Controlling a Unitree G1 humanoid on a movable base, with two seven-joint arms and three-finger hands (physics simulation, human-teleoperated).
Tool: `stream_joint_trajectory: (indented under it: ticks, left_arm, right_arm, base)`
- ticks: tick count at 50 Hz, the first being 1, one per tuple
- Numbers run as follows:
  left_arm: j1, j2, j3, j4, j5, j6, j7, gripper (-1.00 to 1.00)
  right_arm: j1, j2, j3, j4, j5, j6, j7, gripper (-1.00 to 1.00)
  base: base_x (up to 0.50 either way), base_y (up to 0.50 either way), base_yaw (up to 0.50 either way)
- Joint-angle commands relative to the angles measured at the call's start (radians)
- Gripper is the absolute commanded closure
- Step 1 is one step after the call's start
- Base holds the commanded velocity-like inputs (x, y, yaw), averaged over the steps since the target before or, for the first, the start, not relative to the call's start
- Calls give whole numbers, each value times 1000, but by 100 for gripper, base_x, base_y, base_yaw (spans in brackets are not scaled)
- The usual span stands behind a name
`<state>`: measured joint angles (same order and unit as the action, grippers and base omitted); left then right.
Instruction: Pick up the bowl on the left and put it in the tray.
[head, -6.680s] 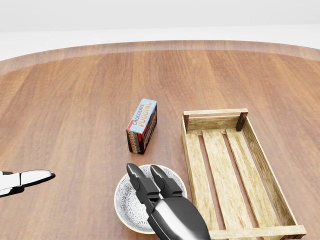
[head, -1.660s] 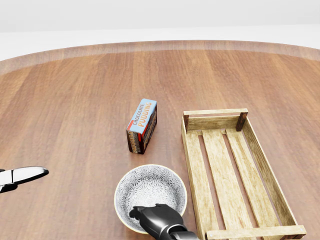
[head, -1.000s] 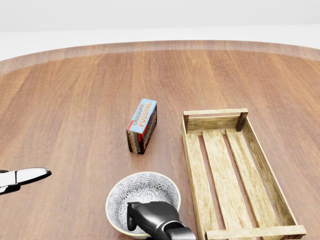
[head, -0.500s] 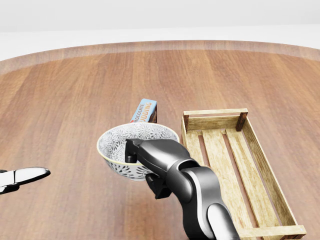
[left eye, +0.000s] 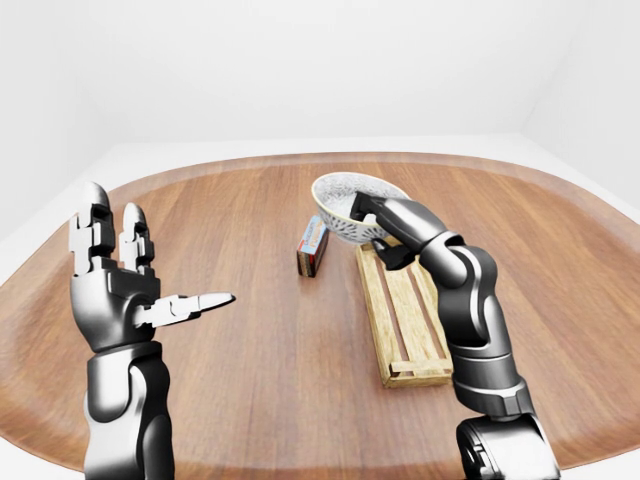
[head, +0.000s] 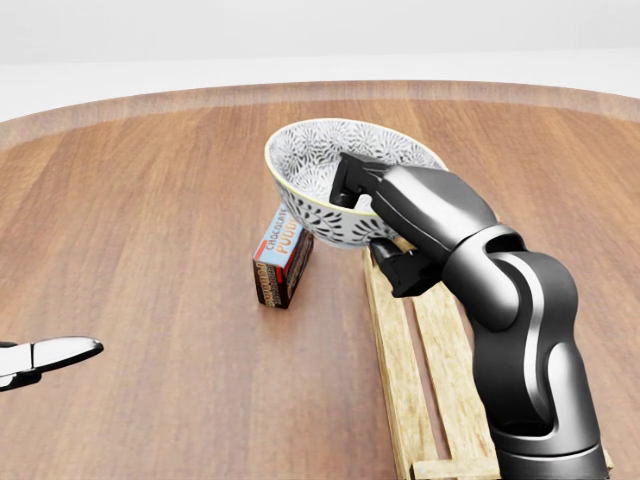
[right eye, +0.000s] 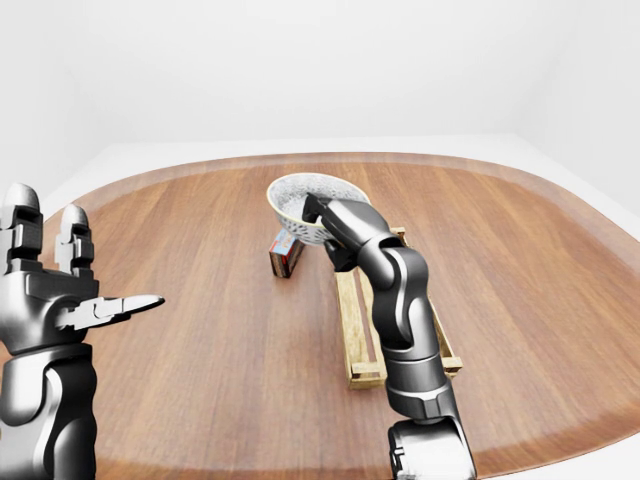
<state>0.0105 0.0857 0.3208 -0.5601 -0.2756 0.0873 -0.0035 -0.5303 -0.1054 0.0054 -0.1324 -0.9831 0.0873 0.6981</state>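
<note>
A white bowl with a grey floral pattern (head: 320, 180) hangs in the air, tilted, above the pudding box and the wooden tray's left rail. My right hand (head: 372, 215) is shut on its rim, a finger inside and the others under the wall. The slatted wooden tray (head: 440, 340) lies on the table below and to the right, much of it hidden by my right arm in the head view; the left-eye view shows more of it. My left hand (left eye: 120, 280) is raised at the left, open and holding nothing.
A chocolate pudding box (head: 283, 255) stands on the round wooden table (head: 150, 220) just left of the tray, under the bowl. The table's rim curves across the top of the head view, with white floor beyond it.
My right hand closed on the bowl's rim, lifted it off the table and carried it up and to the right, over the pudding box toward the tray. The left hand stayed put.
</note>
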Motion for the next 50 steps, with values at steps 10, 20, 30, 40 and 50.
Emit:
stream_joint_trajectory:
  ticks: [10,20,30,40,50]
  left_arm:
    - [5,-5,-9,-2,9,0,-1,-100]
    - [3,-4,-3,-1,6,0,-3,-100]
    - [2,-4,-8,5,9,0,-2,-100]
    - [-7,2,0,-18,-1,0,7,-100]
    - [3,-3,-3,1,3,0,-1,-100]
  right_arm:
    - [-52,-175,-102,44,112,0,-9,100]
    - [-30,-199,-130,135,157,0,-98,100]
    - [-6,-235,-137,242,143,0,-203,100]
    - [30,-219,-133,250,138,0,-231,100]
    - [43,-208,-121,335,116,0,-277,100]
  base:
    - [0,0,0]
    - [0,0,0]
    - [0,0,0]
    - [0,0,0]
    - [0,0,0]
